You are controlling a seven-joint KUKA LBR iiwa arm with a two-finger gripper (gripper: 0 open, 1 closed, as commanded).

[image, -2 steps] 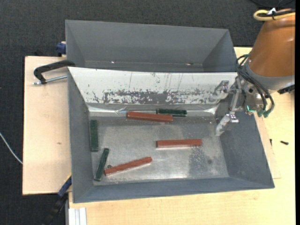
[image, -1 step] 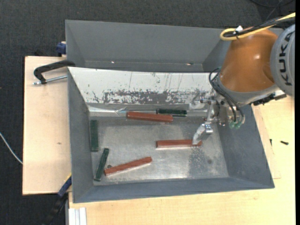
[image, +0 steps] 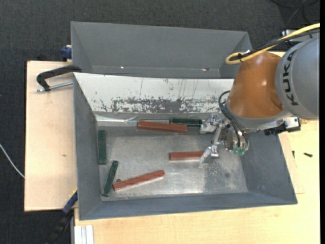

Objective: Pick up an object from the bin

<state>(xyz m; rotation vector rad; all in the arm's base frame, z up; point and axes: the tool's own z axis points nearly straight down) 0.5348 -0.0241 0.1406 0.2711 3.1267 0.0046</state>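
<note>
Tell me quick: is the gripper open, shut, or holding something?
Gripper: cannot be told; it sits at the right end of the short red-brown bar.

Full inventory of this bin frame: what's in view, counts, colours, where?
bin: 1, grey metal, middle of the view
red-brown bars: 3, red-brown; one along the far wall, one mid-floor, one lying at an angle at front left
dark green bars: 3, dark green; one at the far wall right of the red-brown one, one along the left wall, one tilted in the front-left corner
gripper: 1, bare metal, at the right end of the mid-floor red-brown bar
arm: 1, grey with an orange cover, reaching in from the right
</note>
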